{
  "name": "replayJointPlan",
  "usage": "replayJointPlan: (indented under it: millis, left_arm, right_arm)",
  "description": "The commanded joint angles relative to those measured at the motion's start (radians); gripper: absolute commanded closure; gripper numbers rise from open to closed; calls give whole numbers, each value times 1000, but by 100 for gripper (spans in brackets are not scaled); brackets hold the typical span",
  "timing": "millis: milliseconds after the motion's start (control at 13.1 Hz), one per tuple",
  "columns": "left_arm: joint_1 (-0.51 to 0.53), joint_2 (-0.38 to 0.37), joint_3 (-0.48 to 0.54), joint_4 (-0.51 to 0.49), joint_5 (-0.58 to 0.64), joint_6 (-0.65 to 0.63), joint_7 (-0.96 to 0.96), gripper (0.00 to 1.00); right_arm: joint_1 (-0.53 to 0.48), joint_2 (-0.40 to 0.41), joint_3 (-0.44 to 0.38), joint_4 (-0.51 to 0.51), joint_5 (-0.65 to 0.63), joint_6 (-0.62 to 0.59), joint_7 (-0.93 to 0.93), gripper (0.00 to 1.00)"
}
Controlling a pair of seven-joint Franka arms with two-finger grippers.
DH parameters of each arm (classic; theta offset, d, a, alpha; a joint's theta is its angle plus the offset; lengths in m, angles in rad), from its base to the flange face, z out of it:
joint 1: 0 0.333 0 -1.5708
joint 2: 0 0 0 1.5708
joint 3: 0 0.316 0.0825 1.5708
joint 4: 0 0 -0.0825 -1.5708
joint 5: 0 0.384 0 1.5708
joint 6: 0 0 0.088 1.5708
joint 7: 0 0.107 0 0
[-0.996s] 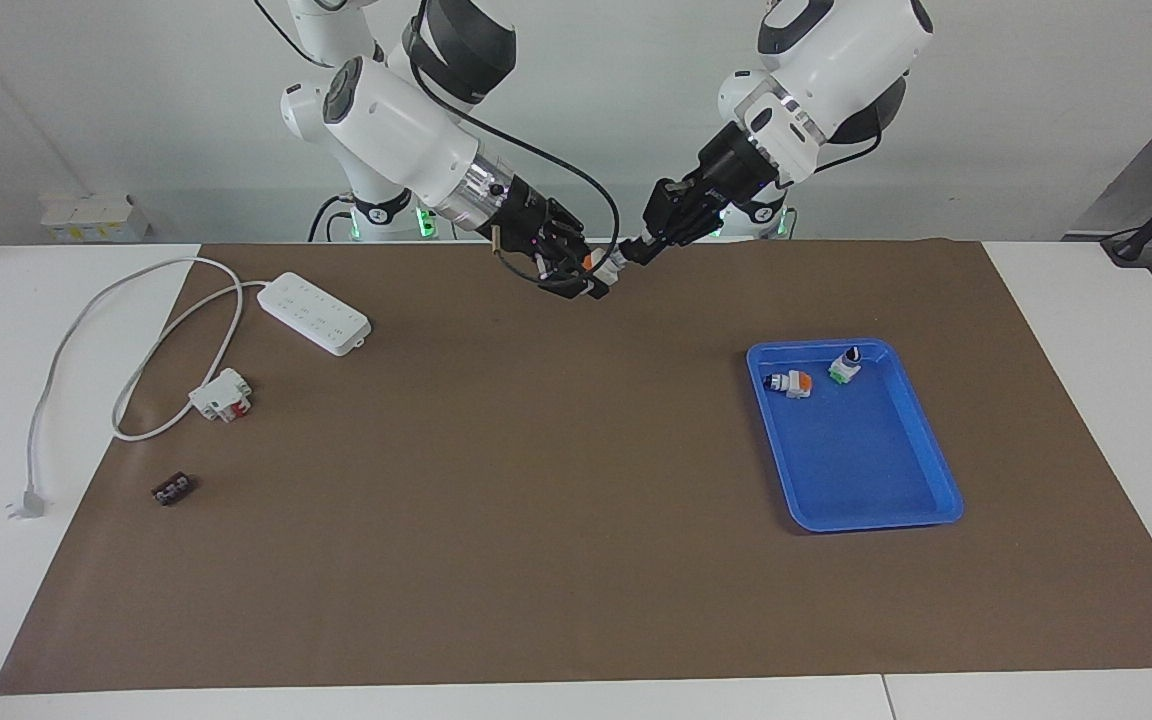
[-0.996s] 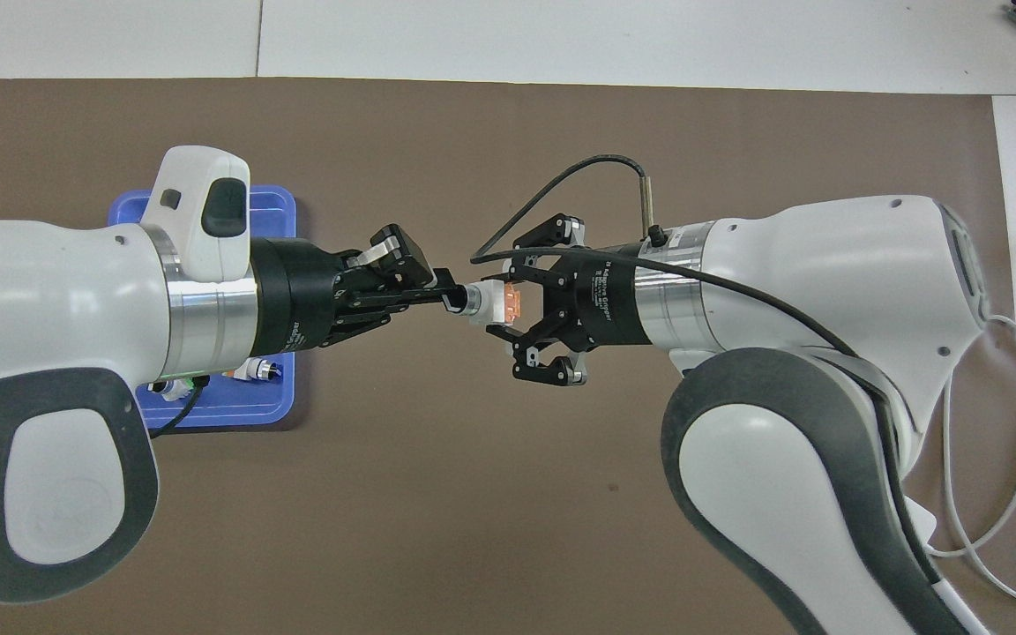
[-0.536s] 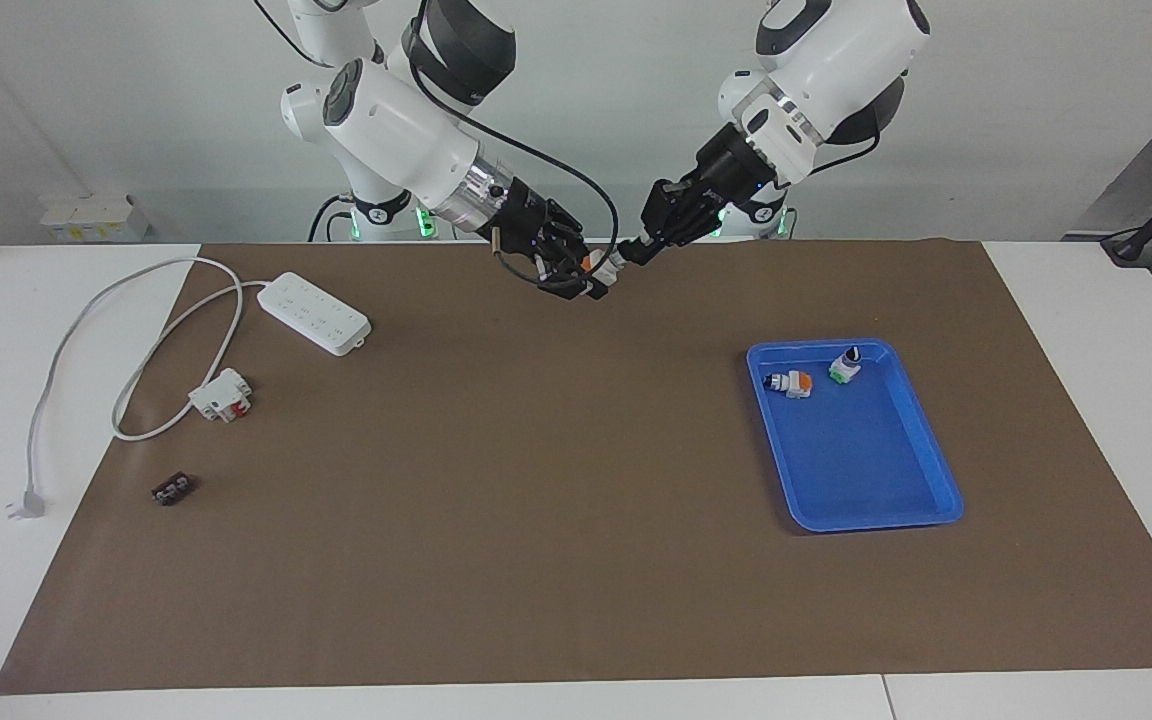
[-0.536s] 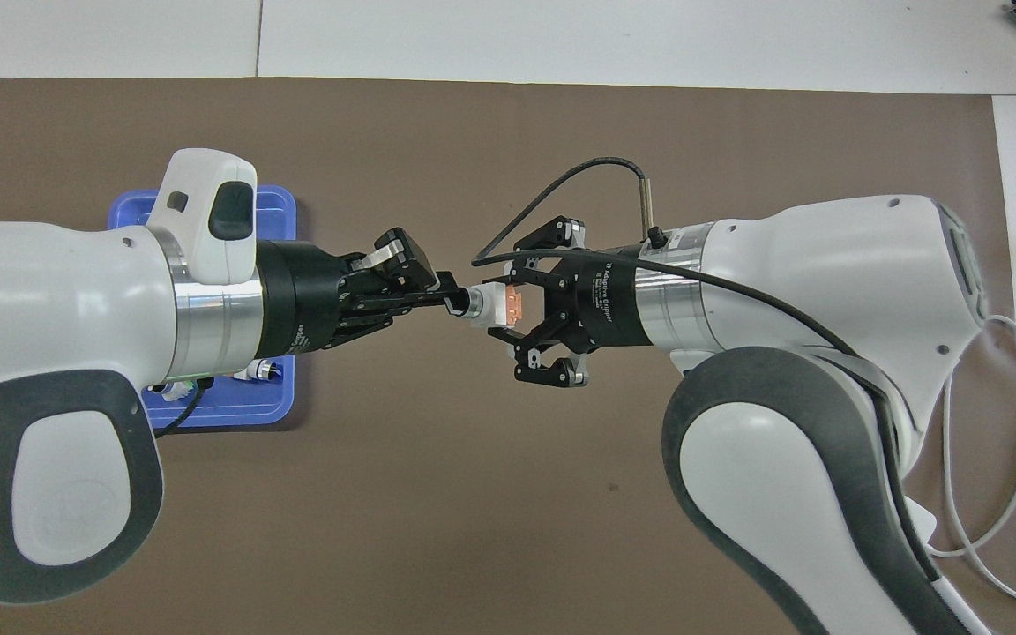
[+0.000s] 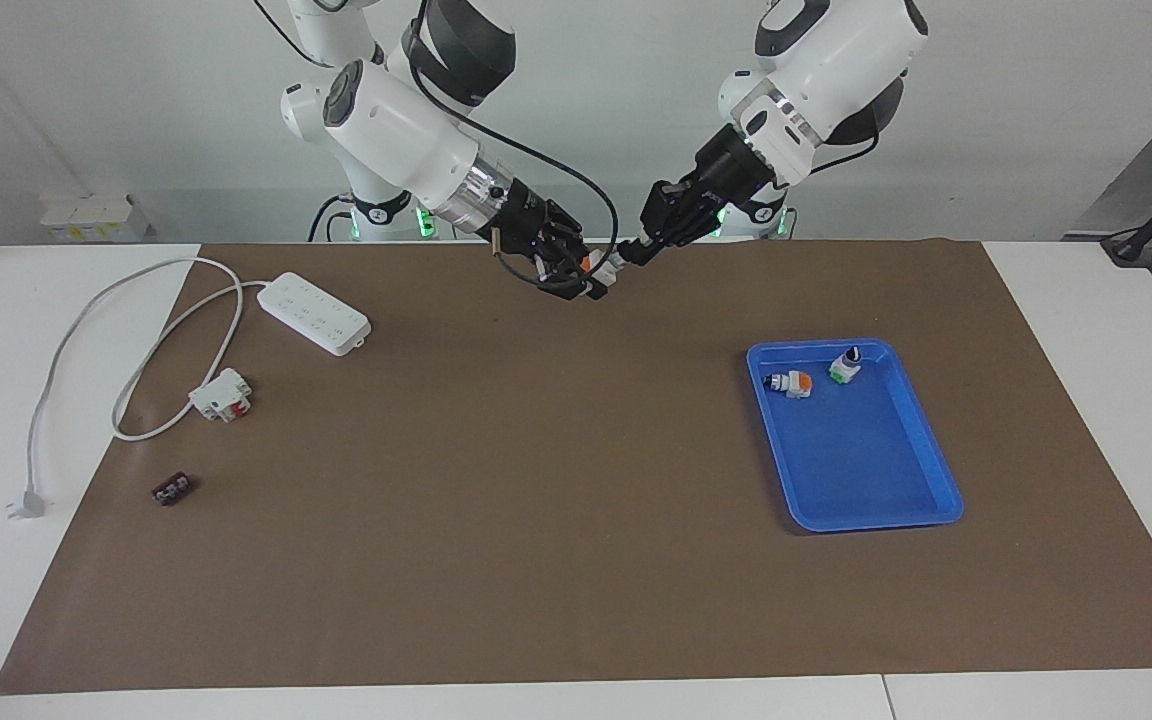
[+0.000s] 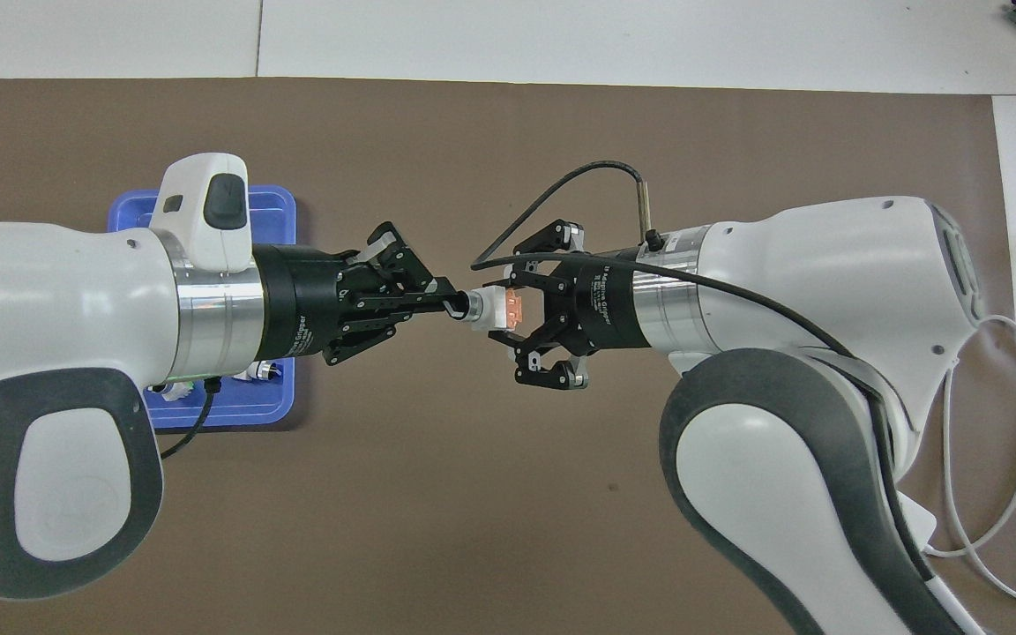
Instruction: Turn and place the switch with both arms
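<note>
The switch (image 6: 483,309) hangs in the air between both grippers, over the middle of the brown mat. Its orange block end and white body sit inside my right gripper (image 6: 503,309), which is shut on them. My left gripper (image 6: 452,304) is shut on the small black knob at the switch's other end. In the facing view the switch (image 5: 610,264) is a small pale spot between the right gripper (image 5: 589,278) and the left gripper (image 5: 629,254). Both arms reach toward each other, tips almost meeting.
A blue tray (image 5: 866,480) toward the left arm's end holds another orange-ended switch (image 5: 789,383) and a green-based switch (image 5: 844,365). Toward the right arm's end lie a white power strip (image 5: 314,313) with its cable, a white-and-red block (image 5: 222,394) and a small dark part (image 5: 173,490).
The left arm's wrist has rolled about its own axis with the gripper still shut on the knob. The right gripper and the switch body have stayed nearly in place.
</note>
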Motion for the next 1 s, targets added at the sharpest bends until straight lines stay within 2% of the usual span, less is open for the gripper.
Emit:
replayJointPlan:
  millis: [0, 307, 920]
  left_arm:
    - [-22, -28, 6, -39, -3, -24, -212, 100]
    - [-23, -22, 6, -33, -3, 8, -499, 100]
    - [-31, -17, 6, -32, -3, 58, -915, 100]
  right_arm:
    - [-6, -3, 7, 8, 1, 16, -11, 100]
    - [-6, -3, 6, 8, -1, 15, -16, 100]
    - [-9, -5, 7, 6, -4, 9, -16, 100]
